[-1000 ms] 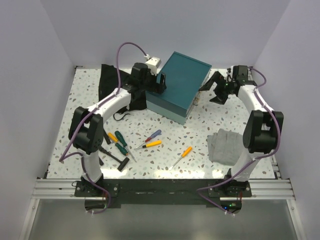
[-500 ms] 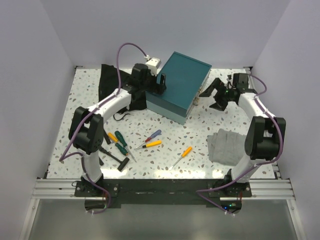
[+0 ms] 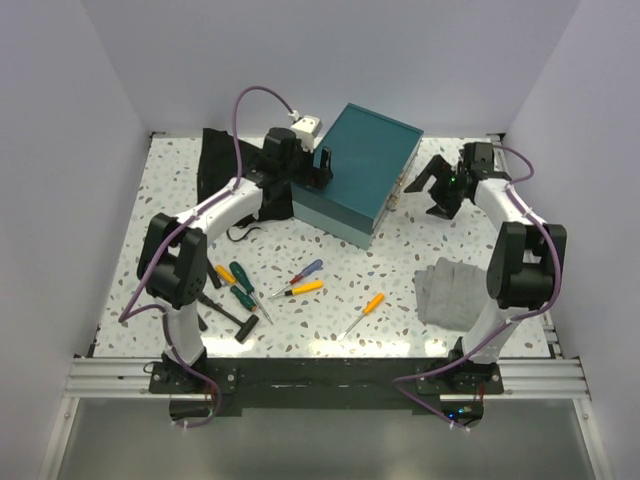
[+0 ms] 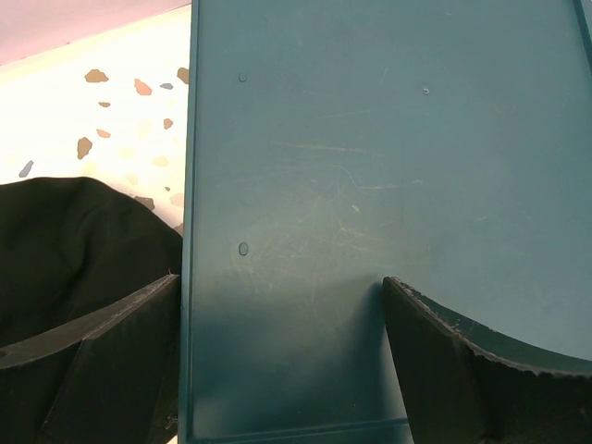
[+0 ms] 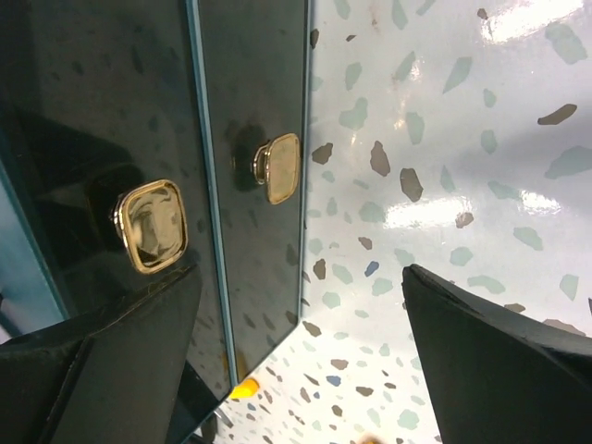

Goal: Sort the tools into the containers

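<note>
The closed dark-teal hard case point(image 3: 362, 172) sits at the far middle of the table point(image 3: 400, 300). Its long axis runs far to near, slanting left at the near end, so the long face with the two brass clasps point(image 5: 151, 226) looks toward my right arm. My right gripper point(image 3: 425, 190) is just beside that face, jaws spread wide and holding nothing, with the clasps off to the left, not centred between the jaws. This arm is clearly the nearer one to undo them, I judge. My left gripper point(image 3: 322, 165) is on the opposite long side, also spread and empty. It straddles the lid's edge, one finger over the lid and the other out toward the black fabric bag point(image 4: 74, 240). The tools point(image 3: 290, 285) lie loose at the near left, well apart from both grippers.
</note>
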Controlling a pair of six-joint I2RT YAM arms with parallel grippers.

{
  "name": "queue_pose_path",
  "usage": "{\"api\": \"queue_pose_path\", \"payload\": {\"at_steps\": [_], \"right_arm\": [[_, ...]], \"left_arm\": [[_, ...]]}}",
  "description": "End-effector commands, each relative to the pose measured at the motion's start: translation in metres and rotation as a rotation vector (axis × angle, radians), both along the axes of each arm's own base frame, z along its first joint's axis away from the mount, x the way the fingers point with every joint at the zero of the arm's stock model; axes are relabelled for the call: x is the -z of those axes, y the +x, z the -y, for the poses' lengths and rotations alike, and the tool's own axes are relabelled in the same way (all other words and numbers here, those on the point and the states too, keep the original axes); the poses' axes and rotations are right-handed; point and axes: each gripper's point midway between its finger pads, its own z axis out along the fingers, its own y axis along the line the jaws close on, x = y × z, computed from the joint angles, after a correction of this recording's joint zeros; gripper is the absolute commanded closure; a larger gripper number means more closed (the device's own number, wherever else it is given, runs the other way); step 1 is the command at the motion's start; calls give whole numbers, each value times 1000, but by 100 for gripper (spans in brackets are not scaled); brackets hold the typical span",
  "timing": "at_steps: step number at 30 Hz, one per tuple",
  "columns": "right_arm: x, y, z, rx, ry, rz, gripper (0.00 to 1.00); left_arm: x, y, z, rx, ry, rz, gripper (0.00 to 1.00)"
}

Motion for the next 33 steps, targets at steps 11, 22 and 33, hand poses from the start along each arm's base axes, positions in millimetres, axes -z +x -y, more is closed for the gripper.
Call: {"api": "queue_pose_path", "payload": {"at_steps": [11, 22, 33], "right_arm": [[42, 19, 4, 66, 28, -87, 8], [42, 36, -16, 48, 112, -64, 9], [72, 21, -9, 135, -4, -211, 12]], "left_arm": [[10, -8, -5, -16, 53, 9, 7], [17, -8, -3, -10, 62, -3, 6], [19, -4, 0, -12, 55, -12, 6]]}}
